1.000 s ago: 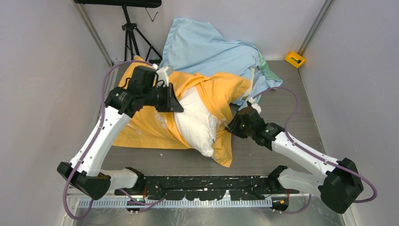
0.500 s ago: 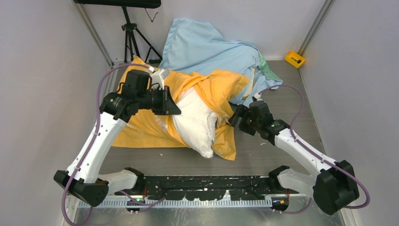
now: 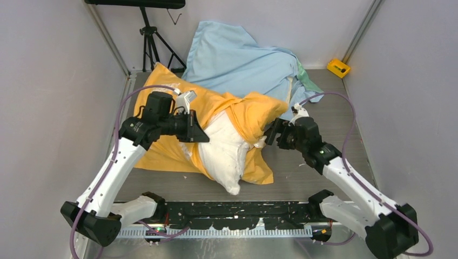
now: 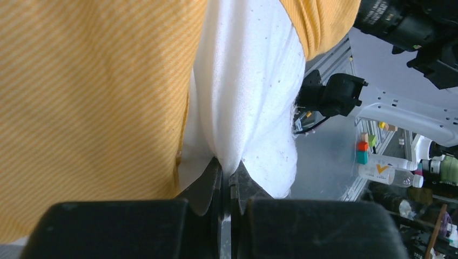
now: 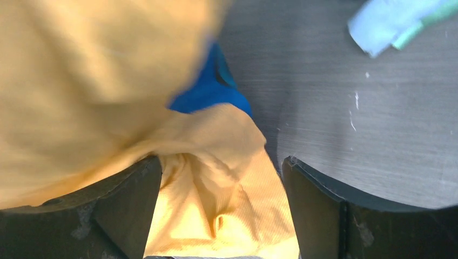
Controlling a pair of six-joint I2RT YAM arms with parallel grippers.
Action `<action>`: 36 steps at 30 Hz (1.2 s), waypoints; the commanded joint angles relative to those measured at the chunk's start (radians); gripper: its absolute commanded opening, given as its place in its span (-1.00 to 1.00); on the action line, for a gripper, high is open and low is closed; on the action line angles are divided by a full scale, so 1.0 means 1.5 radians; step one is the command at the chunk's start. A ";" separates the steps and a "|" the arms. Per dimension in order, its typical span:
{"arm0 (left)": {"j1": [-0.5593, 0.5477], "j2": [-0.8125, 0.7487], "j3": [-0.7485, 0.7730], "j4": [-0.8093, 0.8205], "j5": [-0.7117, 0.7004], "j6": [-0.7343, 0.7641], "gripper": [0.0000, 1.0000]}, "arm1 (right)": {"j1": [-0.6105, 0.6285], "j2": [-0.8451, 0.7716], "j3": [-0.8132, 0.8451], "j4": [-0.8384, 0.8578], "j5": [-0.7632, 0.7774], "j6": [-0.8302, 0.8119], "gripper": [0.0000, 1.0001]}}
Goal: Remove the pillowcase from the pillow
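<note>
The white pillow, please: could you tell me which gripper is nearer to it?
Left. The left gripper is shut on the pillow itself; the right gripper is open just beside it, straddling a fold of the pillowcase.

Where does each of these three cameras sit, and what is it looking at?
Top external: fixed above and behind, looking down at the table, pillow and pillowcase; left gripper and right gripper show.
Left wrist: on the left wrist, looking along its shut fingers pinching the pillow.
Right wrist: on the right wrist, looking past its open fingers at pillowcase fabric.
Shared: the pillowcase appears in all three.
</note>
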 commanded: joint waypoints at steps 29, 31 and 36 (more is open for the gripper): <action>0.005 -0.005 -0.063 0.109 0.030 -0.063 -1.00 | 0.288 0.130 0.301 -0.305 0.321 -0.116 0.73; 0.005 -0.007 -0.057 0.102 0.029 -0.057 -1.00 | 0.277 0.144 0.297 -0.331 0.404 -0.102 0.73; 0.006 -0.021 -0.046 0.070 0.013 -0.036 -1.00 | 0.109 0.134 0.236 -0.307 0.369 -0.066 0.69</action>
